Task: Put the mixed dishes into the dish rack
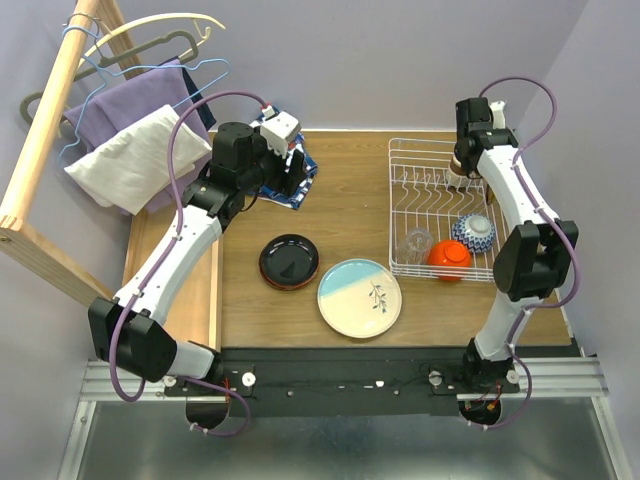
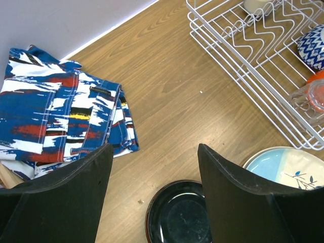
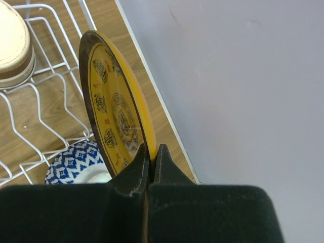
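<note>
My right gripper is shut on the rim of a dark-edged yellow patterned plate, which it holds on edge above the white wire dish rack. The rack holds a blue-patterned bowl, an orange-red bowl, a clear glass and a cream-bottomed dish. On the table lie a pale blue-cream plate with a sprig and a dark shallow dish with a red rim. Open and holding nothing, my left gripper hovers near the patterned cloth.
A blue-red-white patterned cloth lies at the back left of the table. A wooden rail with wire hangers and draped cloths stands behind the left arm. The wall runs close along the rack's far side.
</note>
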`<control>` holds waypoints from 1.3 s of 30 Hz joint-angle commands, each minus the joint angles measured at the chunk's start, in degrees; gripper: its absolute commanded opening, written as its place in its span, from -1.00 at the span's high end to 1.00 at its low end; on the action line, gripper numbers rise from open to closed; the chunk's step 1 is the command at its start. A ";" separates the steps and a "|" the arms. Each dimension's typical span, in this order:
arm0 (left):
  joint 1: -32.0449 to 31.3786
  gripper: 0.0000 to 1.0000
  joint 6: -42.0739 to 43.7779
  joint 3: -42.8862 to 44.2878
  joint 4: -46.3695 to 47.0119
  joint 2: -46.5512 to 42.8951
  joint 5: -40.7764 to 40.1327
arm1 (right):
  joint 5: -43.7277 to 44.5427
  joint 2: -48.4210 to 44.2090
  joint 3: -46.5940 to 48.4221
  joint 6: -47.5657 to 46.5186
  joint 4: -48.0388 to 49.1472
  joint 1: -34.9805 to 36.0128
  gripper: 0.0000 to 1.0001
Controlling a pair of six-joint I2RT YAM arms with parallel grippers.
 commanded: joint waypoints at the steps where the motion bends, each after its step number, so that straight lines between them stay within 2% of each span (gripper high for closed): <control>1: -0.26 -0.54 -0.54 0.42 1.47 0.82 1.20 | -0.93 1.80 1.39 1.86 -0.60 -0.14 0.99; 13: -0.17 -0.58 2.89 -3.61 0.51 1.53 -0.73 | -2.07 6.73 3.05 0.63 0.81 -0.31 0.99; 16: -0.26 -0.64 4.47 -5.03 -2.29 2.49 0.13 | -4.60 6.47 3.50 0.72 -0.50 -0.31 0.65; 17: -0.17 -0.65 4.99 -5.11 -3.35 3.02 1.19 | -5.23 6.21 3.67 0.72 -1.12 -0.40 0.23; 20: -0.08 -0.74 7.02 -5.20 -8.27 6.00 1.73 | -7.26 5.15 4.46 1.07 -2.35 -0.40 -0.40; 23: 0.36 -0.74 10.09 -4.24 -14.07 9.78 1.03 | -7.70 3.92 5.43 1.16 -3.75 -0.40 -0.56; 30: 0.62 -0.74 16.77 -9.06 -15.40 11.72 -6.43 | -16.57 -3.28 3.77 0.19 -3.59 -0.40 -0.84; 33: 0.97 -0.73 19.93 -10.65 -16.72 12.86 -8.20 | -24.37 -6.44 1.74 -1.99 -3.76 -0.40 -0.99; 37: 1.67 -0.74 20.29 -12.75 -15.77 14.09 -10.13 | -41.13 -9.00 1.47 -4.29 -5.69 -0.40 -0.99; 39: 1.67 -0.75 20.47 -13.37 -14.71 14.45 -10.75 | -44.51 -9.70 1.12 -4.38 -6.48 -0.31 -0.99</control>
